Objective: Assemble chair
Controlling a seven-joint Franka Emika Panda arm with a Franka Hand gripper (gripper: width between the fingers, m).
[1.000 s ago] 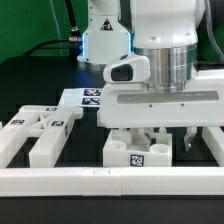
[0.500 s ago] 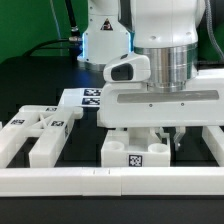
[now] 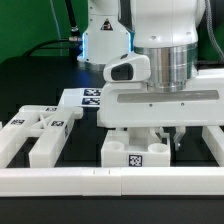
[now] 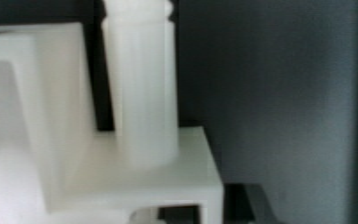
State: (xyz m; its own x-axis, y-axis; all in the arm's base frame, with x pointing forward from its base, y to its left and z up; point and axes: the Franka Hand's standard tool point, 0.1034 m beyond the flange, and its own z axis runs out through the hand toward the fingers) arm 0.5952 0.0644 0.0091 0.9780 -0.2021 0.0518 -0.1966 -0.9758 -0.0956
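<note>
Several glossy white chair parts lie on the dark worktop (image 3: 30, 85), enclosed by long white border rails (image 3: 110, 180). One of them, the seat block (image 3: 135, 152), sits just behind the front rail and directly under the arm's wide white hand, with one square black-and-white tag facing the camera. A cluster of leg bars and flat slabs (image 3: 45, 130), also tagged, lies toward the exterior view's left, near the seat block but apart from it across a dark gap. Behind that cluster the marker board (image 3: 85, 97) lies flat on the worktop, close to the arm's base.

The jaws reach down at the seat block's far side, toward the exterior view's right, and stand almost closed. Whether anything is pinched between them cannot be told.

The blurred wrist view shows a round white bar (image 4: 140, 80) with a ridged end. It runs alongside a pale slab and meets a blocky white corner (image 4: 158, 175), with dark worktop beside it.
</note>
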